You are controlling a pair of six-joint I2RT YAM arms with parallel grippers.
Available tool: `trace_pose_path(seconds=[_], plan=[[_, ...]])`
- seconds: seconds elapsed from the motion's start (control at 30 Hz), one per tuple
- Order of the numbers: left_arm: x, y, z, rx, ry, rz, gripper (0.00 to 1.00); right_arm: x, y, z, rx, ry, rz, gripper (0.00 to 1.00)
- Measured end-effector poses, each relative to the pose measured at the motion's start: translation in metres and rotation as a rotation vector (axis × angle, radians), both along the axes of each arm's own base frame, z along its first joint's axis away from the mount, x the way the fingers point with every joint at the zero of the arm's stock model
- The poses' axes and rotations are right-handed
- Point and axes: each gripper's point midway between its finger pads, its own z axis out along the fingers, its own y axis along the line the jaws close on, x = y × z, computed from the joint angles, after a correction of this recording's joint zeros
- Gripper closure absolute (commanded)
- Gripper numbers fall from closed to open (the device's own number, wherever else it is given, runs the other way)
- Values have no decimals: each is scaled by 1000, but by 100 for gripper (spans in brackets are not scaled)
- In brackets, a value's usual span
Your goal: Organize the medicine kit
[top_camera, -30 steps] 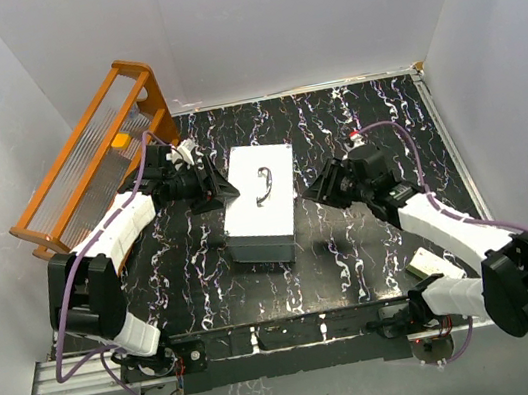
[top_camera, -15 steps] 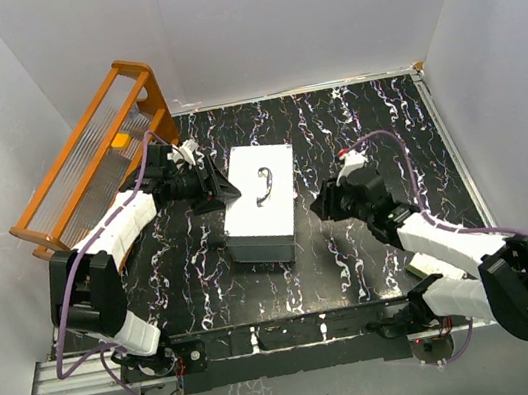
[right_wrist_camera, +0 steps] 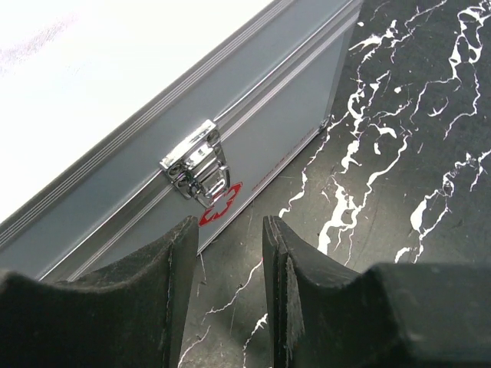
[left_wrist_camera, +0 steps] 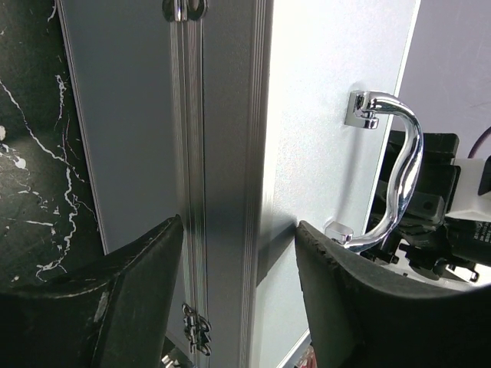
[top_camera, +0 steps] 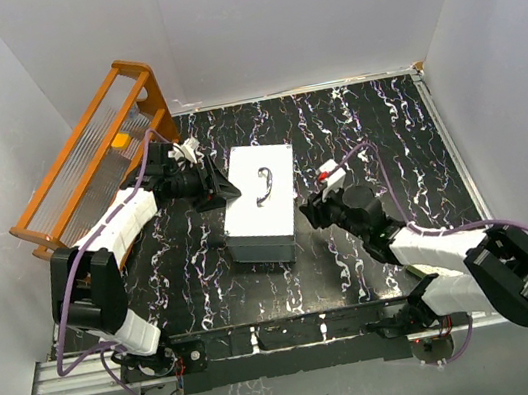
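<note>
Orange wooden rack [top_camera: 85, 156] leaning at the far left, off the bench's edge, with a small yellow piece lodged among its slats.

Just right of it, left jaws apart, straddling the left long edge of the medicine case [top_camera: 263, 203]: one pad over the grey side wall, the other over the white lid. No clamping visible in the left wrist view.

Mid-bench, on black marbled bench [top_camera: 354, 132], case lying flat, lid facing up, chrome handle [left_wrist_camera: 395, 176] on top.

Judged stiff: metal-looking shell, ribbed seam rim, hard corners, no give under a squeeze. Probably some weight if filled. Lid face smooth and glossy, so likely slippery under flat pads. Better holds: the handle for lifting, the ribbed rim for steadying, side walls squeezed from both flanks for sliding.

On the case's right wall, silver latch [right_wrist_camera: 196, 165] lying flat across the seam above a red cross mark [right_wrist_camera: 219, 208]. Small and springy-looking; a fingertip job, easy to slip off.

Right jaws narrowly apart, holding nothing, low to the bench and pointed at that latch.

Closed case fitting either a kit waiting to be opened or one packed and shut; no telling which.
</note>
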Motion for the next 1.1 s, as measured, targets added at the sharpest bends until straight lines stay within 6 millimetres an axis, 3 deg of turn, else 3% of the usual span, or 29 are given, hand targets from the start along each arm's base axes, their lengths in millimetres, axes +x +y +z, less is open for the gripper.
trace_pose_path(seconds=[0.53, 1.1], plan=[[0, 3, -2, 25, -7, -13, 39, 7, 8, -23, -82, -69, 66, 62], [0, 1, 0, 17, -14, -21, 44, 15, 8, -19, -79, -116, 38, 62]])
